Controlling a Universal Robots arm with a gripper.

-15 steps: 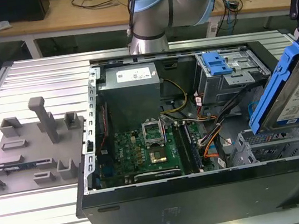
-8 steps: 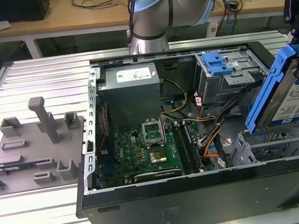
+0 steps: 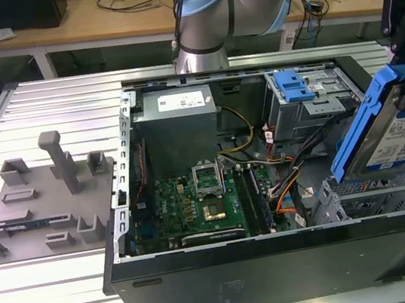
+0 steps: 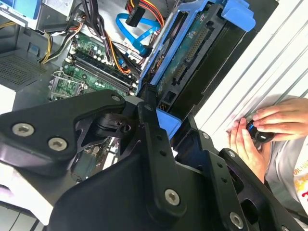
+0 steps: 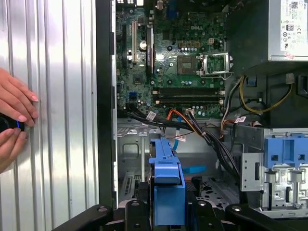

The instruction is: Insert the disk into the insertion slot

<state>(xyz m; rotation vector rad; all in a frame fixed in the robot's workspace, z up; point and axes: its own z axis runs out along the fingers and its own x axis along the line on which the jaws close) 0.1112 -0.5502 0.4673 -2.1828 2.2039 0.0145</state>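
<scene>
Disk (image 3: 402,133) held tilted over insertion slot (image 3: 369,197)
Gripper (image 5: 166,214) fingers clamped on blue carrier (image 5: 166,180) sides; drive likely dense, rigid, shock-sensitive; plastic may flex, so grip rails, not label

Black fingers (image 4: 147,109) gripping blue-framed disk (image 4: 190,53), motherboard (image 4: 91,72) beyond, person's hands (image 4: 276,118) nearby

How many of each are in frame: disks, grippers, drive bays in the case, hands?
Disks: 1, the disk, tilted
Grippers: 1, the gripper, shut on the disk
Drive bays: 2, the insertion slot and the taller bay with the blue latch
Hands: 2, the hands
Total: 6
</scene>
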